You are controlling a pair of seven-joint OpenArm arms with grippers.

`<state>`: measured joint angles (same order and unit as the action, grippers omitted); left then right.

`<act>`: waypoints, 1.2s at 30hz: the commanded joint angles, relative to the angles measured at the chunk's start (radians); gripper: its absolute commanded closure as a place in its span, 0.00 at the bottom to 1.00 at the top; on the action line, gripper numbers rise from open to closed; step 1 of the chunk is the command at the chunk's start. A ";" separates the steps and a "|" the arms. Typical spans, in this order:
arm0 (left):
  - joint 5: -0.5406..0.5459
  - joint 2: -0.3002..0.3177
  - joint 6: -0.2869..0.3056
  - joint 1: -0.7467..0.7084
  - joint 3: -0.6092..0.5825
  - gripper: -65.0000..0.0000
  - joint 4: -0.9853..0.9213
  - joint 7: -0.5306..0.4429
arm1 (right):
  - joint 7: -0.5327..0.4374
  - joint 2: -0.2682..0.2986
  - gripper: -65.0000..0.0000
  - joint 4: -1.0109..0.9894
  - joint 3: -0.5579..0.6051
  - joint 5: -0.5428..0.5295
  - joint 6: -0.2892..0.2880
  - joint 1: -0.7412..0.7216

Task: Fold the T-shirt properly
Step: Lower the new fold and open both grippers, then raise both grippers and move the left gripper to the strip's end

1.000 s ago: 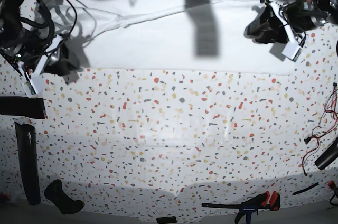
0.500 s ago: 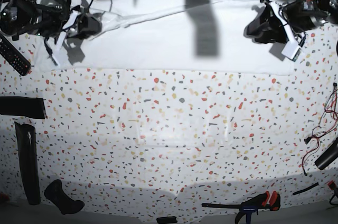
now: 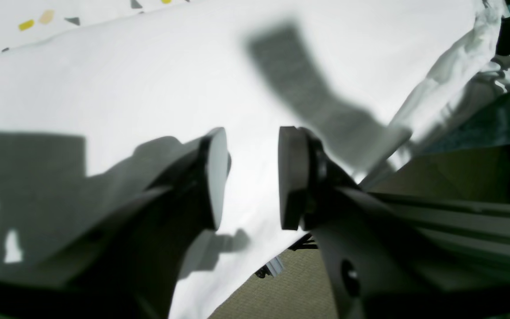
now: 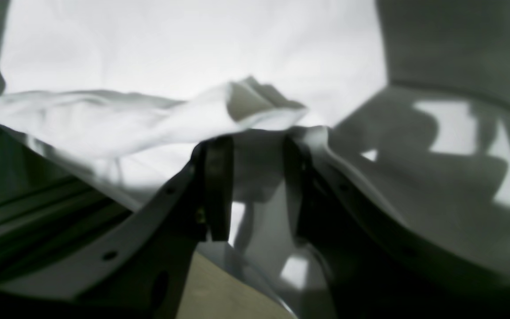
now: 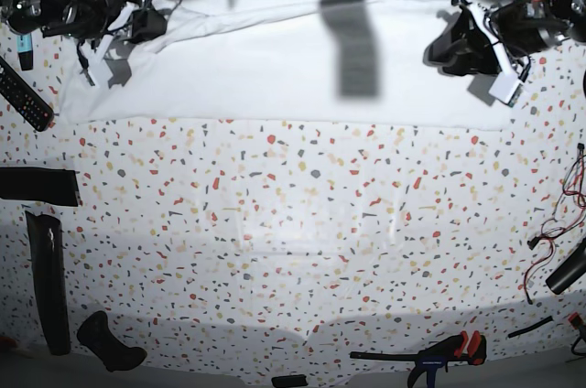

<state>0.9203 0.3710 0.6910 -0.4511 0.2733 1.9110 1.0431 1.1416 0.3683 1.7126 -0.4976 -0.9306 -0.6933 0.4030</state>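
shirt (image 5: 284, 68): white, spread flat across the far strip of the table, its near hem a straight line. It lies between the two grippers and reaches under both.
table (image 5: 302, 232): white with coloured speckles; the whole near half is bare of cloth.
left gripper (image 3: 253, 177): at the shirt's end on the base view's right (image 5: 455, 44). The two round pads stand apart with a clear gap, and only flat cloth shows through that gap. Nothing is between them. The tips do not touch the cloth below.
cloth by the left gripper: smooth beneath and ahead of it; a rumpled edge (image 3: 450, 84) runs off to its far right side.
right gripper (image 4: 255, 186): at the shirt's other end, at the far corner on the base view's left (image 5: 142, 24). The jaws are parted. A raised, bunched fold (image 4: 148, 117) sits just ahead of the fingertips and seems to drape over them; shaded cloth fills the gap, but whether it is pinched cannot be told.
cloth by the right gripper: flat and bright beyond the fold, shadowed to the gripper's right.
containers: cannot make out any on the table.
remote (image 5: 26, 95): dark, on the table edge near the right gripper, off the shirt.
clamp (image 5: 449, 351): black with red handles, at the near edge, well apart from both grippers.
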 commanded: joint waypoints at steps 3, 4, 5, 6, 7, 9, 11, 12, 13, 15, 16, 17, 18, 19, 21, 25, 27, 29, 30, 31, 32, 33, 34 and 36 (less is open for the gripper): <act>0.022 0.011 0.007 0.000 0.006 0.70 0.014 -0.020 | 0.052 0.014 0.70 0.051 -0.006 -0.150 -0.005 -0.031; 0.022 0.012 0.007 0.000 0.006 0.70 0.014 -0.020 | 0.077 0.014 0.70 0.068 -0.006 -0.194 -0.005 -0.038; 0.022 0.012 0.007 0.000 0.006 0.70 0.014 -0.021 | 0.095 0.014 0.70 0.085 -0.006 -0.236 -0.005 -0.043; 0.022 0.012 0.007 0.000 0.006 0.70 0.014 -0.021 | 0.103 0.014 0.70 0.103 -0.006 -0.272 -0.005 -0.047; 0.022 0.011 0.007 0.000 0.006 0.70 0.014 -0.023 | 0.105 0.014 0.70 0.119 -0.006 -0.299 -0.005 -0.051; 0.022 0.011 0.007 0.000 0.006 0.70 0.014 -0.024 | 0.099 0.013 0.70 0.134 -0.006 -0.320 -0.005 -0.060; 0.022 0.012 0.007 0.000 0.006 0.70 0.014 -0.024 | 0.093 0.012 0.70 0.133 -0.006 -0.300 -0.005 -0.069; 0.022 0.011 0.007 0.000 0.006 0.70 0.014 -0.024 | 0.088 0.010 0.70 0.133 -0.006 -0.281 -0.005 -0.073; 0.022 0.011 0.007 0.000 0.006 0.70 0.014 -0.024 | 0.072 0.005 0.70 0.131 -0.006 -0.261 -0.005 -0.073; 0.022 0.011 0.007 0.000 0.006 0.70 0.014 -0.027 | 0.036 -0.010 0.70 0.125 -0.006 -0.227 -0.005 -0.073; 0.022 0.011 0.007 0.000 0.006 0.70 0.014 -0.027 | 0.024 -0.024 0.70 0.124 -0.005 -0.204 -0.005 -0.073; 0.022 0.011 0.007 0.000 0.006 0.70 0.014 -0.027 | 0.016 -0.041 0.70 0.124 -0.005 -0.179 -0.005 -0.073; 0.022 0.011 0.007 0.000 0.006 0.70 0.014 -0.027 | 0.009 -0.061 0.70 0.124 -0.005 -0.145 -0.005 -0.073; 0.022 0.011 0.007 -0.001 0.006 0.70 0.014 -0.027 | -0.013 -0.082 0.70 0.123 -0.005 -0.092 -0.005 -0.073; 0.022 0.011 0.007 -0.001 0.006 0.70 0.014 -0.027 | -0.107 -0.122 0.70 0.103 -0.004 0.059 -0.005 -0.073; 0.023 0.012 0.007 -0.001 0.006 0.70 0.014 -0.026 | -0.241 -0.146 0.70 -0.014 -0.003 0.217 -0.005 -0.080; 0.023 0.012 0.007 0.000 0.006 0.70 0.014 -0.026 | -0.230 -0.137 0.70 -0.037 -0.003 0.212 -0.005 -0.091; 0.023 0.012 0.007 -0.001 0.006 0.70 0.014 -0.026 | -0.204 -0.119 0.70 -0.019 -0.003 0.151 -0.005 -0.093; 0.023 0.011 0.007 -0.001 0.006 0.70 0.014 -0.026 | -0.177 -0.110 0.70 -0.001 -0.004 0.109 -0.005 -0.093; 0.023 0.011 0.007 -0.001 0.006 0.70 0.014 -0.026 | -0.152 -0.101 0.70 0.021 -0.004 0.072 -0.005 -0.093; 0.023 0.011 0.007 -0.001 0.006 0.70 0.014 -0.026 | -0.129 -0.093 0.70 0.047 -0.006 0.042 -0.005 -0.093; 0.023 0.011 0.007 -0.001 0.006 0.70 0.014 -0.026 | -0.110 -0.088 0.70 0.073 -0.006 0.018 -0.005 -0.093; 0.022 0.012 0.007 -0.001 0.006 0.70 0.013 -0.026 | -0.100 -0.085 0.70 0.101 -0.007 0.005 -0.005 -0.092; 0.022 0.011 0.007 0.000 0.006 0.70 0.013 -0.028 | -0.100 -0.086 0.70 0.154 -0.007 0.006 -0.005 -0.093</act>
<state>0.9203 0.3706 0.6910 -0.4511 0.2733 1.9110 1.0317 1.0534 0.2714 1.8507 -0.4988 -0.9028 -0.6930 0.3157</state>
